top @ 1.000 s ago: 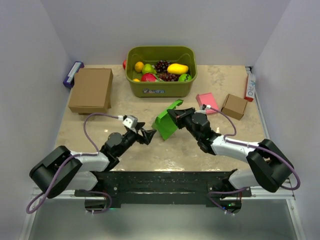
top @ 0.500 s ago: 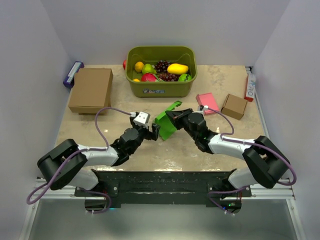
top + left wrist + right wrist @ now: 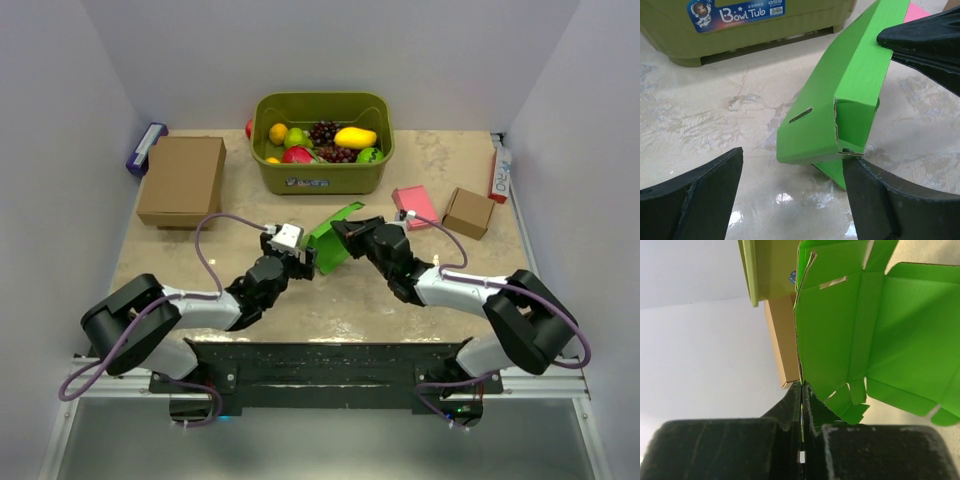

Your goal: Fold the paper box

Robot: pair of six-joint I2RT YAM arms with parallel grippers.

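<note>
Overhead, paper box: bright green, half-folded, tilted up at the middle of the table, in front of the fruit tub.
Overhead, right gripper: clamped on the box's upper right edge.
Overhead, left gripper: spread wide at the box's lower left corner.
Overhead, surroundings: large brown box far left; pink box and small brown box to the right, well apart from the green one.
Left wrist, paper box: a folded side wall with a slot, its low corner up off the table.
Left wrist, left gripper: released, one finger on each side of that corner; contact cannot be told.
Left wrist, right gripper: pinching the box's upper edge.
Right wrist, right gripper: fingers pressed together on a thin edge of the box.
Right wrist, paper box: inner face showing, with creased panels and small flaps; fruit tub and large brown box behind.
</note>
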